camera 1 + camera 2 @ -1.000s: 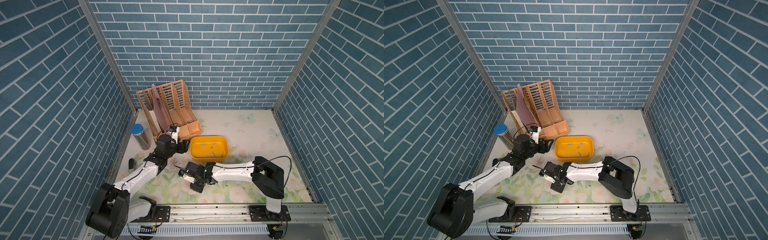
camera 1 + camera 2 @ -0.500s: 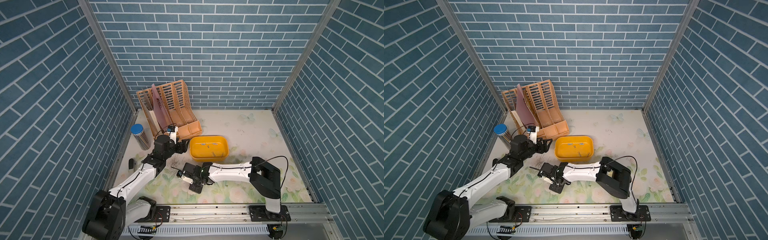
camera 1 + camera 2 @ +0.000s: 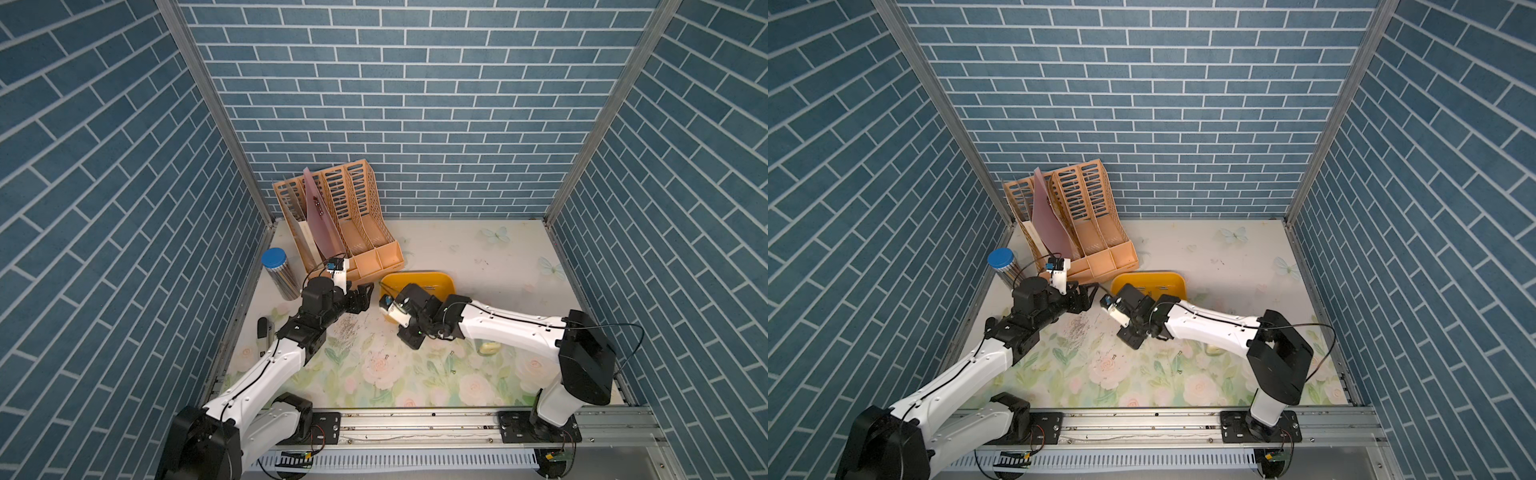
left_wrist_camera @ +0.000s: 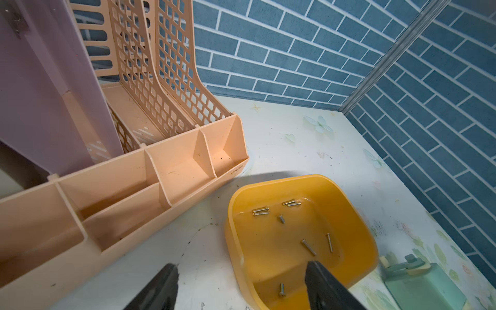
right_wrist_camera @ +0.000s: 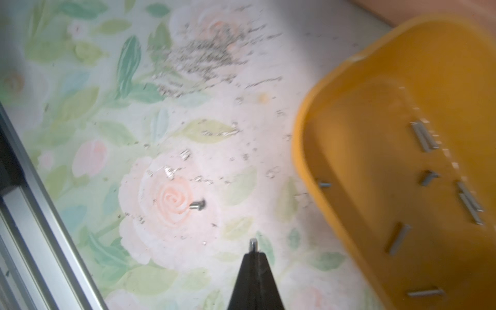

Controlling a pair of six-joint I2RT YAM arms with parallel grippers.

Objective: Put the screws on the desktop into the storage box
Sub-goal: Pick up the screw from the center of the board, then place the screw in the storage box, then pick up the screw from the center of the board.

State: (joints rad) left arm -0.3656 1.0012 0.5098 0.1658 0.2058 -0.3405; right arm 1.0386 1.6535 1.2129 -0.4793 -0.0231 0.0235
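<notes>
Right gripper (image 5: pixel 253 254) raised off desktop (image 5: pixel 174 128) since previous frame

Storage box (image 5: pixel 319 166) sits just beside the right gripper's tips, nearer than before. Left gripper (image 4: pixel 241 265) faces the box's end with jaws wide apart. Right jaws are pinched on one screw (image 5: pixel 252 243). A loose screw (image 5: pixel 198 205) lies on the desktop just beyond those tips; several screws (image 4: pixel 308 247) lie inside the box.

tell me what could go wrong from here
1. The right gripper pinches a screw by its very tips; it may slip out before reaching the box.
2. The open left gripper hangs at the box's rim, close to the right arm; they may bump.
3. Another screw lies on the rose-printed desktop, easily missed.
</notes>
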